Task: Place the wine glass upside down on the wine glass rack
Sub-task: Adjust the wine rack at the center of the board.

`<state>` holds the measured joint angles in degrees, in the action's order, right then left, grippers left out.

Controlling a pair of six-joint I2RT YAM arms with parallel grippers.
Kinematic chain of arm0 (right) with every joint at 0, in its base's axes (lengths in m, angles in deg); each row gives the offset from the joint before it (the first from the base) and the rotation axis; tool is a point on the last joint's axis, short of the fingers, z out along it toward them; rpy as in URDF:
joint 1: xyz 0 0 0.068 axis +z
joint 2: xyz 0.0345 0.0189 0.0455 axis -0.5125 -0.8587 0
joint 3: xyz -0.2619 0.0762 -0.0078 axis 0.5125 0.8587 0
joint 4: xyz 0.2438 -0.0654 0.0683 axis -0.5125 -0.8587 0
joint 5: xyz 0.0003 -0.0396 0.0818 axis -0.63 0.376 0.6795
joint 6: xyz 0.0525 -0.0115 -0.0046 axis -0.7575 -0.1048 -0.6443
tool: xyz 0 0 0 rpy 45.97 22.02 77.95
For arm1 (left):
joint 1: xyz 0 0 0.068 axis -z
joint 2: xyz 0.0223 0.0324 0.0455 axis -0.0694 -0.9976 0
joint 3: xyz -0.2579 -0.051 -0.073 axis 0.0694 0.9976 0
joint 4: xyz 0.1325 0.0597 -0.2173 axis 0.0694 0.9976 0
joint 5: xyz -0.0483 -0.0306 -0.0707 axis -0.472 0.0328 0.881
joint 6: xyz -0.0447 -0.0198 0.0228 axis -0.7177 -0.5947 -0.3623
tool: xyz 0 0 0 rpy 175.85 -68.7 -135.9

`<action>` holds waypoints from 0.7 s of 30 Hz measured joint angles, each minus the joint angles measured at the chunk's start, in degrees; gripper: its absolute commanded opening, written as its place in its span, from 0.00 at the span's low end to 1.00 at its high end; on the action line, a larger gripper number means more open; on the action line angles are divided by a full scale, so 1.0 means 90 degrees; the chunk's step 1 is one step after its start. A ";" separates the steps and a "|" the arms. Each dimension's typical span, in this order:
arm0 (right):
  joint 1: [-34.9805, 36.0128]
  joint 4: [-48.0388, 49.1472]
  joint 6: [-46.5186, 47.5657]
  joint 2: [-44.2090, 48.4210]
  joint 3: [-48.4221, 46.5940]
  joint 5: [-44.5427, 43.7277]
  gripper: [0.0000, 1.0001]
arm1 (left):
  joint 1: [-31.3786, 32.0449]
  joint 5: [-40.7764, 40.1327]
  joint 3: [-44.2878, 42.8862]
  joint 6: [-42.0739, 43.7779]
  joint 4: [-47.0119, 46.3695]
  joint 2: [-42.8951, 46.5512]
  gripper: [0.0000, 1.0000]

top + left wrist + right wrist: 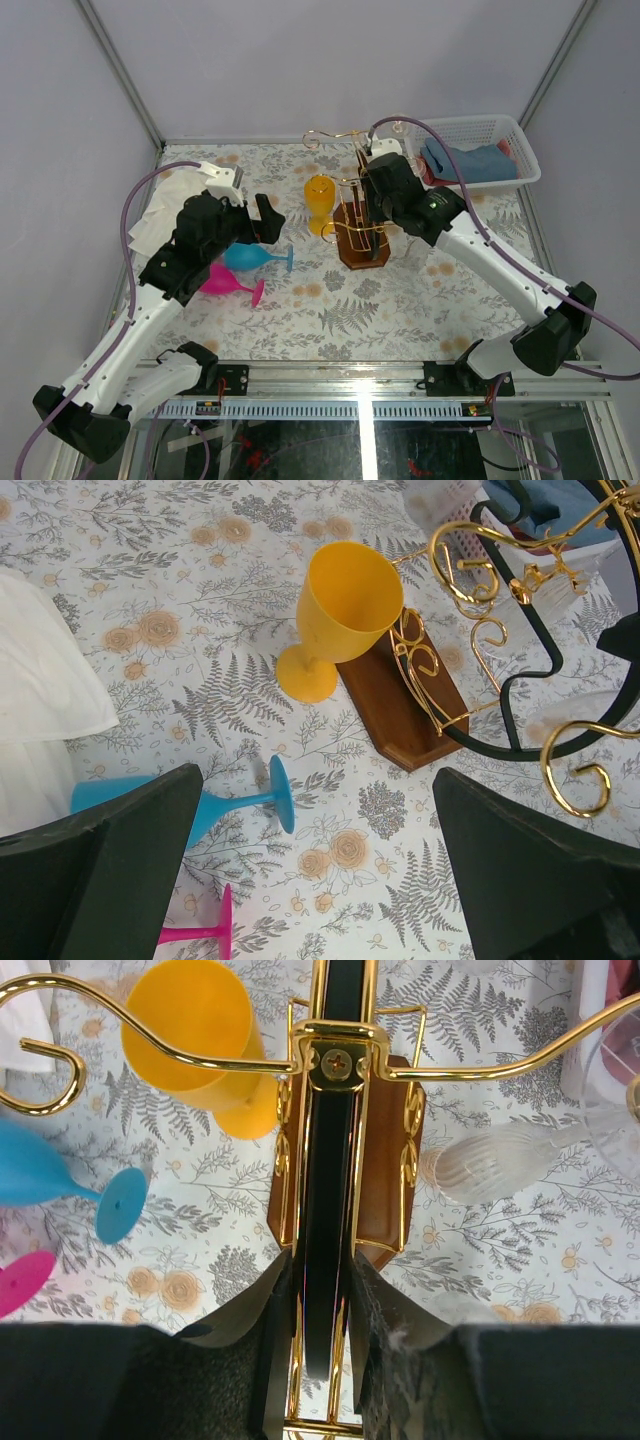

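Right gripper point(320, 1260): mine, narrowed onto the black arched bar point(328, 1160) of the wine glass rack point(362, 240). The rack stands on the worktop point(380, 310) around the middle of its depth, right of centre.
Left gripper point(315, 780): mine, spread fully, holding nothing, above the blue wine glass point(240, 802), which lies on its side.
Yellow wine glass point(345, 595): upright, just beside the rack base's left side.

Upright glass point(319, 195) left of rack point(360, 246); basket point(529, 150) behind-right.
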<state>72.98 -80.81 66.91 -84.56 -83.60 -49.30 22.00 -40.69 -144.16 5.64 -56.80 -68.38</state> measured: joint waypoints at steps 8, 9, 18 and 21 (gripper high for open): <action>-0.0192 -0.0301 0.0787 0.0000 -0.0153 0.0631 0.06 | -0.0022 0.0000 0.0000 -0.0019 0.0000 0.0000 1.00; -0.0211 -0.0316 0.0865 0.0000 -0.0158 0.0682 0.06 | -0.0024 0.0000 0.0000 -0.0019 0.0000 -0.0002 1.00; -0.0559 -0.0444 0.1688 0.0066 -0.0165 0.1197 0.07 | -0.0024 0.0000 0.0002 -0.0019 0.0000 -0.0002 1.00; -0.0736 -0.0542 0.1936 0.0073 -0.0204 0.1389 0.11 | -0.0027 0.0000 0.0002 -0.0019 0.0000 -0.0002 1.00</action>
<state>66.36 -85.68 84.33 -83.90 -85.44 -36.80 21.76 -40.69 -144.14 5.47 -56.80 -68.40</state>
